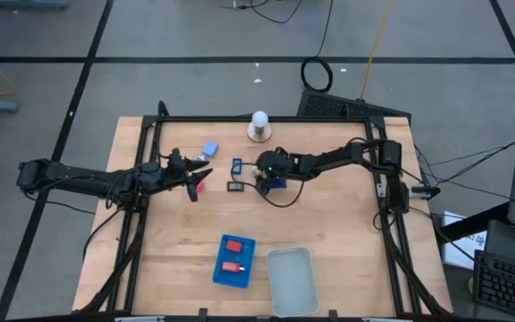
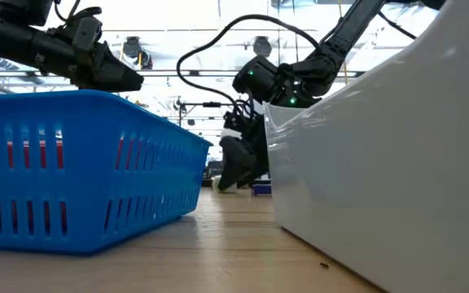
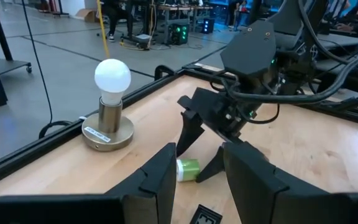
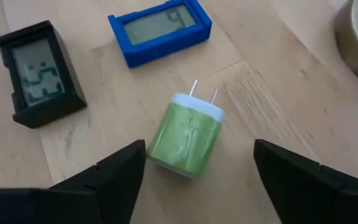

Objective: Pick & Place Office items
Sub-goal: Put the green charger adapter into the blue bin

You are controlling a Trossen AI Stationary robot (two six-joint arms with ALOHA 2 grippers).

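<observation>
Right claw (image 4: pixel 194 168), jaws apart astride my green plug (image 4: pixel 187 140); its tilt risks twisting free on closing.

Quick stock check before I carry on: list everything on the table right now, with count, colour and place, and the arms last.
green plug adapter: 1, green with white prong end, lying on its side between the right gripper's fingers
black display piece: 1, black, just beyond the adapter
dark blue display piece: 1, dark blue, beside the black one
light blue block: 1, light blue, near the left gripper
red blocks: 2, red, inside the blue tray
blue tray: 1, blue, front of table
clear tray: 1, clear white, right of the blue tray
bulb on round base: 1, white, back edge
left gripper: part open, left of centre, something red at its tip
right gripper: open, astride the adapter
</observation>
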